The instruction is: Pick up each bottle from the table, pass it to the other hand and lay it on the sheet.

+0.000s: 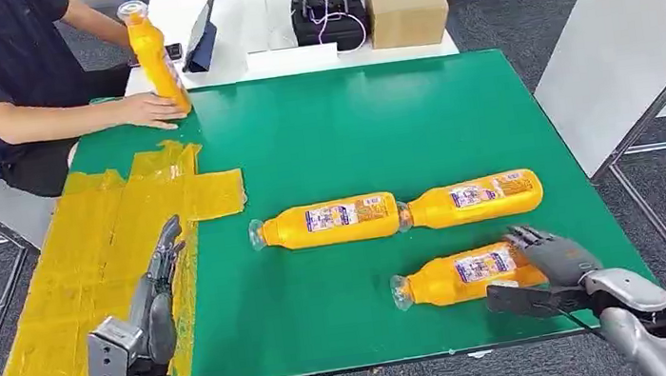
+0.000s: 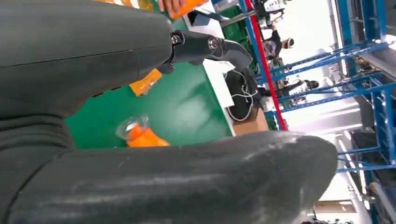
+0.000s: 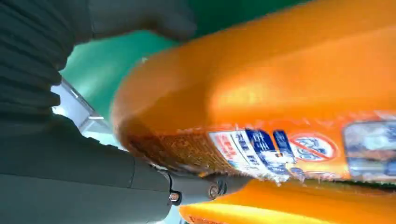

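On the green surface three orange bottles lay on their sides. The near bottle lay at the near right, cap to the left, and the right hand was at its base end, the fingers over the top and the thumb just beside it on the near side; from the wrist the bottle sat close between thumb and fingers, though whether they gripped it could not be told. Farther back, the middle bottle and the right bottle lay end to end, touching. The yellow sheet covered the left part of the surface. The left hand hung over the sheet's right edge at the near left, fingers stretched out straight and holding nothing. At the far left corner a person's hand rested on the surface by a fourth bottle, which stood nearly upright, tilted a little. Beyond, on a white table, sat a cardboard box and a black device.
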{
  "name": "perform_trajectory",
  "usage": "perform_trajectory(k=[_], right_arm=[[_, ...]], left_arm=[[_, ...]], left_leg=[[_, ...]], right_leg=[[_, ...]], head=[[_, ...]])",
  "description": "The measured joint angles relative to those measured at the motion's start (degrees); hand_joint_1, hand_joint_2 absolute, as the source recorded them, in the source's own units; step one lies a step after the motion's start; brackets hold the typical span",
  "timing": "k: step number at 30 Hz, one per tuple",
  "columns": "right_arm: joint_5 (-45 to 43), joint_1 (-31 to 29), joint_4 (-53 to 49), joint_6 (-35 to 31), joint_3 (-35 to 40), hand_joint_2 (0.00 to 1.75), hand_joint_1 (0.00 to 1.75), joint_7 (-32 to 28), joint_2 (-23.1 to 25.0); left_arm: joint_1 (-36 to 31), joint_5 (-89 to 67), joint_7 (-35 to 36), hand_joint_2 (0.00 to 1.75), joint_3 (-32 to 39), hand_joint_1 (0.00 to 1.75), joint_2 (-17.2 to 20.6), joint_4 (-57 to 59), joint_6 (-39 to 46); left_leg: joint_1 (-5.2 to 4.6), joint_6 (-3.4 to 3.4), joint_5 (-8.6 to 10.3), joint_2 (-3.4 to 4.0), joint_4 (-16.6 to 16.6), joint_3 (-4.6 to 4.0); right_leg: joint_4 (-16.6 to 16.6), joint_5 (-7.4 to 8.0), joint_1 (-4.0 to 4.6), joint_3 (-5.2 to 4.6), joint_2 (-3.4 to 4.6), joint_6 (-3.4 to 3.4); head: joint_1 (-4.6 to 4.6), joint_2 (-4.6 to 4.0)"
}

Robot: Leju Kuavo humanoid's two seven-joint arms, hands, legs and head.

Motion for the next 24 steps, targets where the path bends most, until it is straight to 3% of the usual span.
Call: perform_trajectory(k=[8,24], right_arm=[[-1.88,-0.60,0.74,0.31,4.25,1.75,1.75,1.09,-3.83],[-0.94,-0.22,0.88,-1.40,5.47,1.75,1.75,2.51,-4.59]], left_arm=[[-1.41,1.38,0.09,0.00,-0.31,0.00,-0.02,1.64,0.17],[-1.22,2.01,0.28,0.00,-0.61,0.00,-0.07,1.95,0.68]], left_leg=[[0.01,-0.01,-0.08,0.01,0.00,0.28],[0.00,-0.01,-0.08,0.00,0.00,0.41]], right_leg=[[-0.03,-0.07,0.01,-0.29,0.00,0.00],[-0.03,-0.07,0.00,-0.15,0.01,0.01]], head=[[-0.02,0.00],[-0.02,0.00]])
